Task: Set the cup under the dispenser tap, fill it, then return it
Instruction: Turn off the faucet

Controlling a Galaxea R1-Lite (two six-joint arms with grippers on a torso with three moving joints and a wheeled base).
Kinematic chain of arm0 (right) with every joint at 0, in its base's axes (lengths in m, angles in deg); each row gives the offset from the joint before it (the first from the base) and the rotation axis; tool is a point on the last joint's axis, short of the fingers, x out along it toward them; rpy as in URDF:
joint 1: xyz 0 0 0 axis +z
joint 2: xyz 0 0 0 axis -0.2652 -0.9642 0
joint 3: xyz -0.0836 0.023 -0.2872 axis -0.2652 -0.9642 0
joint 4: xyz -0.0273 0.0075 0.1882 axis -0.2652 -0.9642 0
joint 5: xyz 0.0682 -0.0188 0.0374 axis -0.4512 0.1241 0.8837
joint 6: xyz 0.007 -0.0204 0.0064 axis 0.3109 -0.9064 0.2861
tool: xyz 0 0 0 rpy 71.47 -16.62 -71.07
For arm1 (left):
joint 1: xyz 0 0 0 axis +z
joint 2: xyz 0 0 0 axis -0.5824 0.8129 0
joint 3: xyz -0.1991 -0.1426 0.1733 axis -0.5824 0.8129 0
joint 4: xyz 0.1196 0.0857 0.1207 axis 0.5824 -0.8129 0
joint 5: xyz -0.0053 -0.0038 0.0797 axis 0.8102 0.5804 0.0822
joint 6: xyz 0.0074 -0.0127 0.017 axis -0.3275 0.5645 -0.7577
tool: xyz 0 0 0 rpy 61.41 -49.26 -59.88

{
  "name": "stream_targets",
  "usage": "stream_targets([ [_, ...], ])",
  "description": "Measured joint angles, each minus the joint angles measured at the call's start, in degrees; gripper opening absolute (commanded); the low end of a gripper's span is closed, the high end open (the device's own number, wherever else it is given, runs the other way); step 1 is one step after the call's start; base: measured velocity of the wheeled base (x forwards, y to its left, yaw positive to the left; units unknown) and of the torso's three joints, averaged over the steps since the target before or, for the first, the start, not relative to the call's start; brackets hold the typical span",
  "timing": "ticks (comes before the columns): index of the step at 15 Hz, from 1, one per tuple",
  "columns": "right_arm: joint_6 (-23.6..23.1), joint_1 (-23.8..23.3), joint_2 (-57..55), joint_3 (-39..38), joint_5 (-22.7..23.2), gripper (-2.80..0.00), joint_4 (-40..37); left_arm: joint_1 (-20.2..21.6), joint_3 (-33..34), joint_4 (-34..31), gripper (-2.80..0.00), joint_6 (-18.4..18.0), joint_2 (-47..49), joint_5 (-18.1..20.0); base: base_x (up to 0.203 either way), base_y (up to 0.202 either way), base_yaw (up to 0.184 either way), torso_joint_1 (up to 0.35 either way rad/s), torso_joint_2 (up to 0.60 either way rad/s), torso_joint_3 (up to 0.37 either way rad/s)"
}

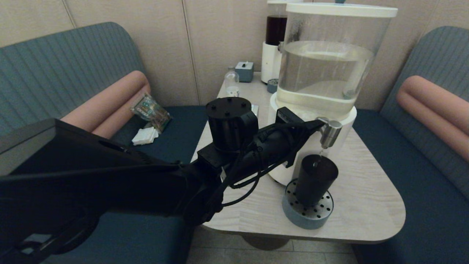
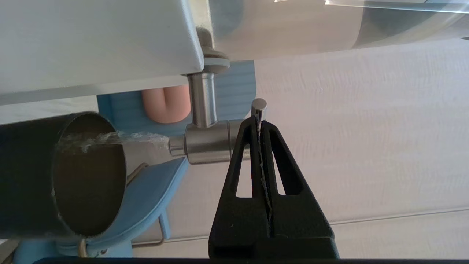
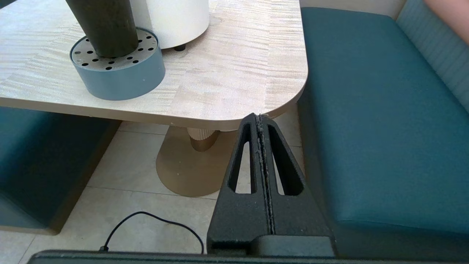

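The cup (image 1: 315, 179) stands upright on a round blue-grey drip tray (image 1: 307, 216) with a perforated top, near the front edge of the table (image 1: 370, 198), directly under the dispenser tap (image 1: 330, 134), and a thin stream of water runs from the tap into its open mouth. The left gripper (image 2: 258, 121) reaches across from the left, its fingers pressed together with the tips against the small steel lever (image 2: 259, 108) at the back of the tap. The large clear-tank dispenser (image 1: 326, 73) fills the middle of the table; behind it, toward the back edge, stand a smaller dispenser with dark red liquid (image 1: 275, 40), a small clear bottle (image 1: 231, 82) and a little grey box (image 1: 244, 70). The left arm's bulk hides much of the table's left side. The right gripper (image 3: 261, 118) hangs off the table's front right corner, over the floor beside the teal bench seat (image 3: 377, 121), its fingers closed on nothing.
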Motion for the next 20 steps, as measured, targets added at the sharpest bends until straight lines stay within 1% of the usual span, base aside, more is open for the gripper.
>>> stream_targets([
  [20, -0.02, 0.0, 0.0, -0.02, 0.0, -2.8, 0.0, -0.21, -6.93, -0.72, -2.8, -1.67, 4.76, 1.49, 0.0, 0.0, 0.0, 0.0, 0.0, 0.0],
])
